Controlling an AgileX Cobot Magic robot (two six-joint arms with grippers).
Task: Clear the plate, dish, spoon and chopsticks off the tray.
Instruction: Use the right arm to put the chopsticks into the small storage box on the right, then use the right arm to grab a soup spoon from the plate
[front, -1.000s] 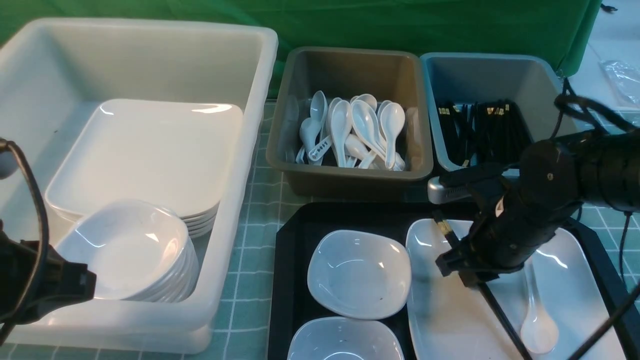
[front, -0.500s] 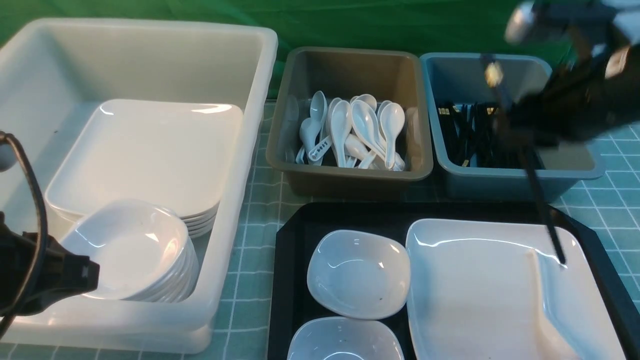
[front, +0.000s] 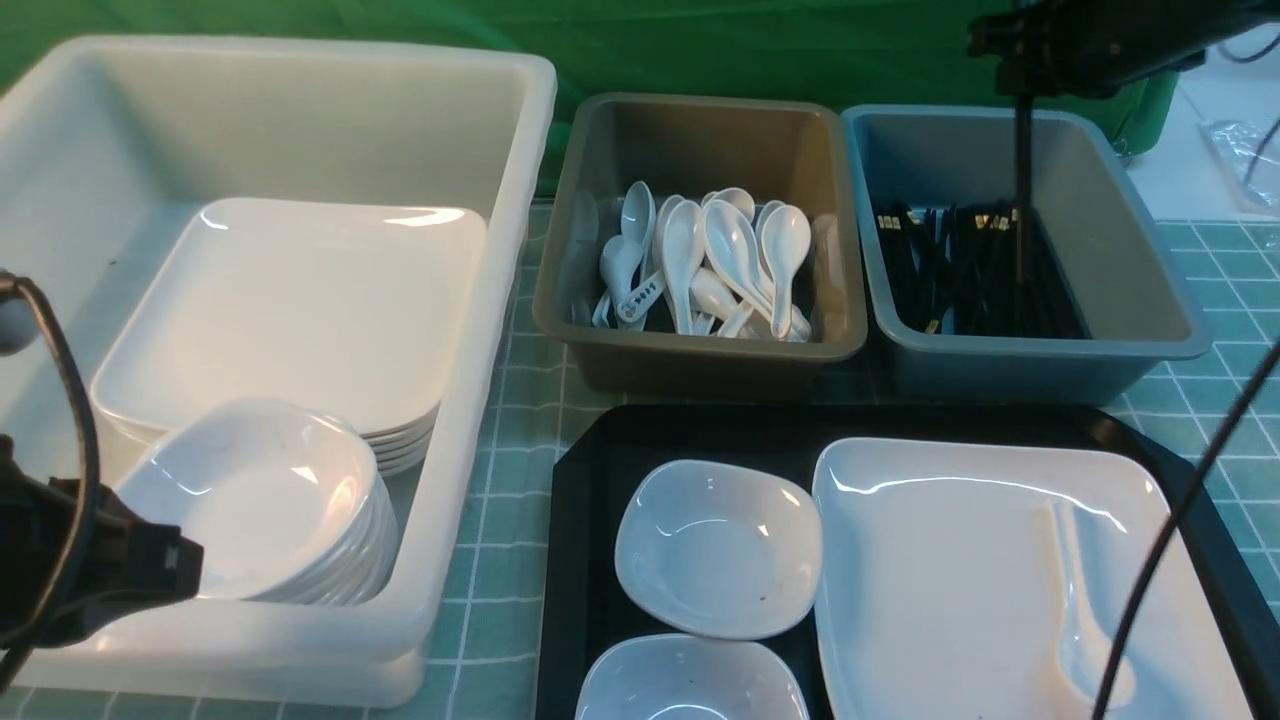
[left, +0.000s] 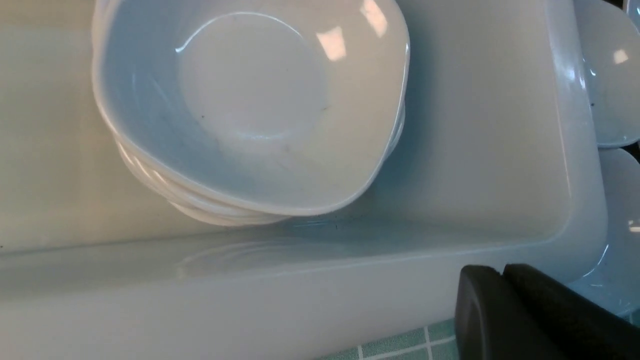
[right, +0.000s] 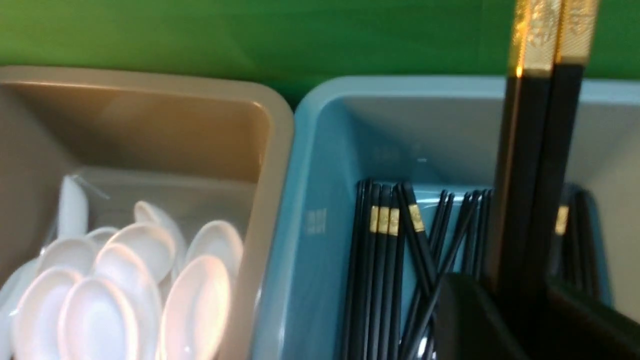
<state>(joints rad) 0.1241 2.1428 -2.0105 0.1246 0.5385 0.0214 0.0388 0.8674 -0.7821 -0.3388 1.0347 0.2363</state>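
Note:
The black tray (front: 585, 480) holds the large white plate (front: 960, 570), with the white spoon (front: 1088, 610) lying on its right side. Two small white dishes (front: 716, 545) (front: 690, 682) sit on the tray left of the plate. My right gripper (front: 1022, 62) is high at the back right, opening around the black chopsticks (front: 1022, 190). They hang upright over the blue tub (front: 1150, 270). In the right wrist view the gripper (right: 520, 295) holds the chopsticks (right: 542, 150), gold bands away from the gripper. My left gripper (front: 160, 565) is shut and empty by the white tub's near wall; its fingers (left: 500, 280) touch.
A big white tub (front: 490, 300) on the left holds stacked plates and stacked dishes (left: 250, 110). A brown tub (front: 700, 350) holds several spoons. The blue tub holds several chopsticks (right: 385, 260). A black cable (front: 1170, 540) crosses in front of the plate's right side.
My right gripper has lifted the chopsticks off the plate and carried them up and back over the blue tub, where they now hang upright. The spoon is uncovered. The left arm barely moved.

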